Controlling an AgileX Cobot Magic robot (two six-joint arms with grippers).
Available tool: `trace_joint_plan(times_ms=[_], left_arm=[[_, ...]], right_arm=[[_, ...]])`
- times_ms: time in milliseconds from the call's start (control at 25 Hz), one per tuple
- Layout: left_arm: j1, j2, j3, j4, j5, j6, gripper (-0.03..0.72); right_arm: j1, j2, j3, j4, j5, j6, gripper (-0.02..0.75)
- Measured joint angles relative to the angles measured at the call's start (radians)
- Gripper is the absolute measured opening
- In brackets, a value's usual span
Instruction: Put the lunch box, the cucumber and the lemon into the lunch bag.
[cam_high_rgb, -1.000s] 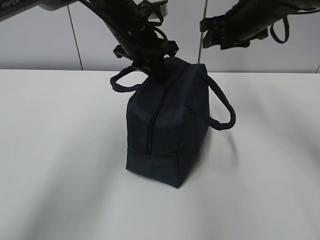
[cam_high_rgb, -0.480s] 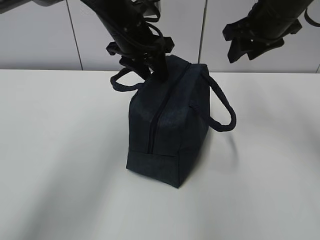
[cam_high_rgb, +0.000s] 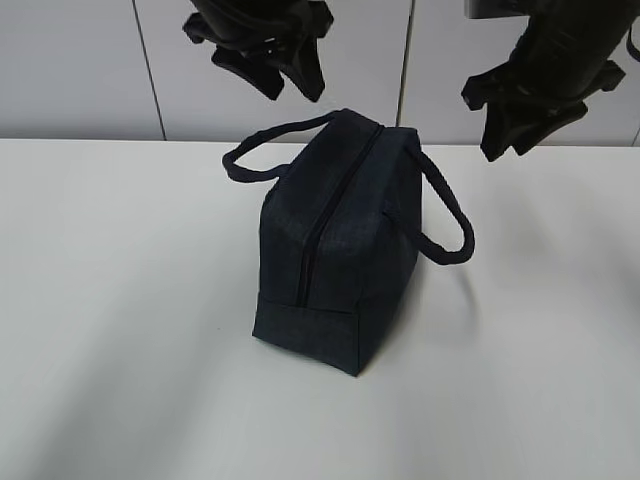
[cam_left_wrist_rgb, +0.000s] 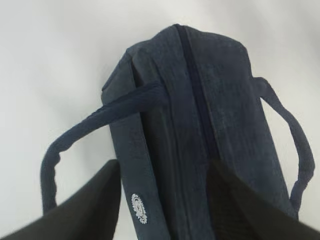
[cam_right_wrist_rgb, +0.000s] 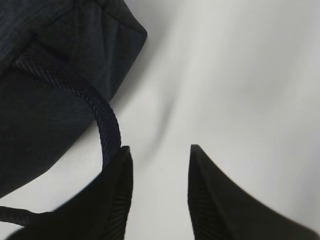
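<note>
The dark navy lunch bag (cam_high_rgb: 335, 240) stands upright on the white table, its top zipper shut, one loop handle drooping to each side. It also shows in the left wrist view (cam_left_wrist_rgb: 200, 115), with its small white logo, and in the right wrist view (cam_right_wrist_rgb: 50, 85). My left gripper (cam_high_rgb: 285, 80) hangs open and empty above the bag's far end; in its wrist view (cam_left_wrist_rgb: 162, 167) the jaws frame the bag from above. My right gripper (cam_high_rgb: 510, 135) hangs open and empty above the table right of the bag (cam_right_wrist_rgb: 160, 152). The lunch box, cucumber and lemon are out of view.
The white table (cam_high_rgb: 120, 300) spreads on all sides of the bag. A pale panelled wall (cam_high_rgb: 80, 70) stands behind it. The right handle loop (cam_high_rgb: 450, 225) sticks out toward my right gripper.
My left gripper has let go of the bag's top and risen clear of it. My right gripper has moved right and tilted downward. The bag stays in place.
</note>
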Motion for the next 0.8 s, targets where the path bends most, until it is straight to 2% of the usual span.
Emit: trace_joint_plan(times_ms=[320, 560, 800], left_arm=[[0.000, -0.101, 0.031, 0.080, 0.006, -0.010, 0.375], [0.000, -0.230, 0.258, 0.165, 0.006, -0.017, 0.373], [0.000, -0.396, 0.413, 0.208, 0.006, -0.019, 0.371]], right_arm=[[0.000, -0.038, 0.000, 0.000, 0.004, 0.000, 0.276], [0.000, -0.114, 0.000, -0.002, 0.008, 0.000, 0.276], [0.000, -0.237, 0.009, -0.002, 0.015, 0.000, 0.275]])
